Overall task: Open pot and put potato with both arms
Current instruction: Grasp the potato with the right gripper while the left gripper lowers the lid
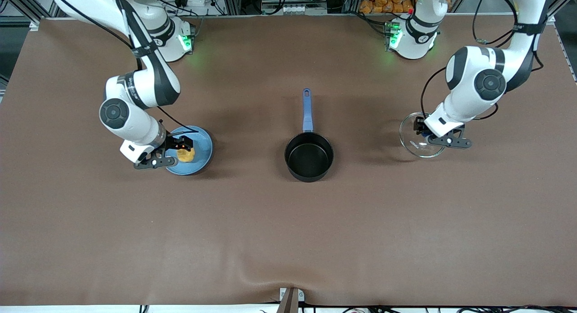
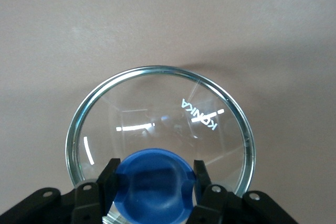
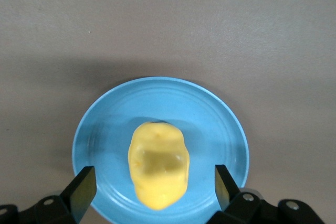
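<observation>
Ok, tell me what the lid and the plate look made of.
Lid: clear glass, going by the bright reflections and the table showing through, with a metal-looking rim; its blue knob looks like matte plastic. Plate: light blue, smooth, faintly ringed, plastic or glazed ceramic; cannot tell which.

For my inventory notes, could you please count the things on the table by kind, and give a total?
Pot: 1
Glass lid: 1, blue knob between the left gripper fingers
Plate: 1
Potato: 1, on the plate, under the open right gripper
Total: 4

Both arms (image 1: 139, 85) are glossy white with black joint bands and round grey caps; black cables trail along them, and green lights glow at the bases (image 1: 182, 41).
</observation>
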You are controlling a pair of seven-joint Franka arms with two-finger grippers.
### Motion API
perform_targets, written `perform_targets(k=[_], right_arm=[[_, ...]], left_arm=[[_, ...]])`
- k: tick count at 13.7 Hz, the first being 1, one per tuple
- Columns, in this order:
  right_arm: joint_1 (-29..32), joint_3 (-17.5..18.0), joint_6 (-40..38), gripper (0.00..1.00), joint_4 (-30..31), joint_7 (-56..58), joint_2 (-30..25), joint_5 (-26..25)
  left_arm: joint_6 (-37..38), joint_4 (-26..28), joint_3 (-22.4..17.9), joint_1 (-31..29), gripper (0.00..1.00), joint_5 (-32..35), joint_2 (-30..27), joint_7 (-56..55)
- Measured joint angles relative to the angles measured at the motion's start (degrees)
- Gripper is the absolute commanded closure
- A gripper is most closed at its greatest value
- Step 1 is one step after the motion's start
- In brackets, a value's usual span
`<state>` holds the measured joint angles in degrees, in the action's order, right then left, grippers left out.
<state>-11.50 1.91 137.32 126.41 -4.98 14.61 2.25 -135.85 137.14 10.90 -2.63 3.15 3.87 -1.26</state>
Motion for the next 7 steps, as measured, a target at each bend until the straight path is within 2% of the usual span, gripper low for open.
perform_targets(k=[4, 5, 6, 7], right_arm=[[0.0, -0.1, 3.96, 0.0, 1.68, -0.07, 3.11, 0.0], [0.0, -0.1, 4.55, 0.0, 1.72, -0.1, 3.68, 0.0], [0.0, -0.1, 5.08, 0.0, 1.79, -0.15, 4.17, 0.0], [0.0, -0.1, 5.63, 0.0, 1.93, -0.18, 4.6, 0.0]], left_arm=[[-5.55, 0.07, -0.17, -0.01, 1.0, 0.65, 5.59, 0.11], [-6.0, 0.06, -0.2, -0.01, 0.89, 0.67, 6.36, 0.12], [-6.4, 0.04, -0.2, -0.01, 0.42, 0.68, 6.83, 0.12], [-6.72, 0.0, -0.21, -0.01, 0.13, 0.68, 7.09, 0.12]])
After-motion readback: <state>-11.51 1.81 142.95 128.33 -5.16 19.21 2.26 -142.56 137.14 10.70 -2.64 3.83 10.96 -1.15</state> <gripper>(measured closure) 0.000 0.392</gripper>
